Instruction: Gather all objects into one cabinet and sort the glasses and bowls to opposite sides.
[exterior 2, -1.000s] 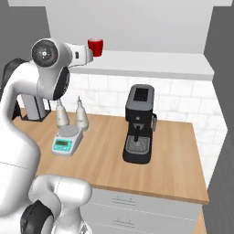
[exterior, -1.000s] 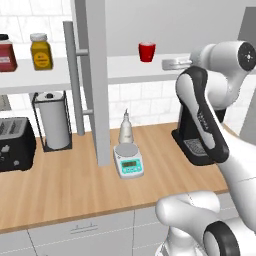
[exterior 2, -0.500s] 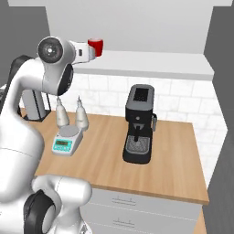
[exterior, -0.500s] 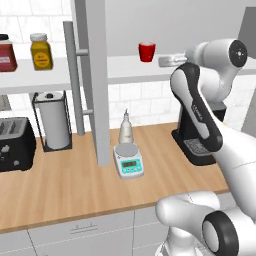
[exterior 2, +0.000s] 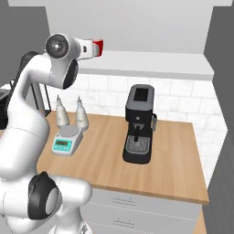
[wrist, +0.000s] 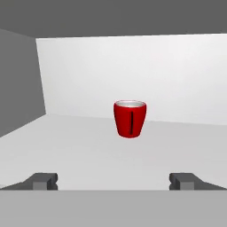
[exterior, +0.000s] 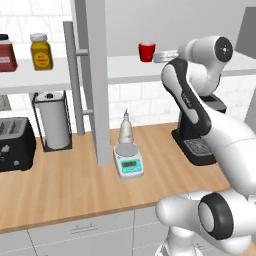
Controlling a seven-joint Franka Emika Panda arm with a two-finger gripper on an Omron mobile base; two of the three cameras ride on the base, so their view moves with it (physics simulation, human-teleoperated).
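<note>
A small red cup (wrist: 130, 119) stands upright on the white shelf (wrist: 88, 150) of the open grey cabinet, straight ahead of my gripper (wrist: 114, 181). The two fingertips (wrist: 42, 181) stand wide apart, short of the cup, with nothing between them. From the left base, the red cup (exterior: 146, 51) sits on the cabinet shelf (exterior: 125, 70), and the gripper (exterior: 159, 55) is level with it, just to its right. From the right base, the hand covers part of the red cup (exterior 2: 99, 45). The bowl and the other cups are out of view.
The cabinet's open door (exterior: 95, 80) with its bar handle juts out left of the cup. Two jars (exterior: 40, 50) stand on a shelf further left. On the counter are a toaster (exterior: 15, 145), a paper towel roll (exterior: 52, 120), a scale (exterior: 129, 161) and a coffee machine (exterior 2: 139, 123).
The arm has swung the hand left along the shelf, closer to the red cup. The jaws have stayed wide open and the cup has not moved.
</note>
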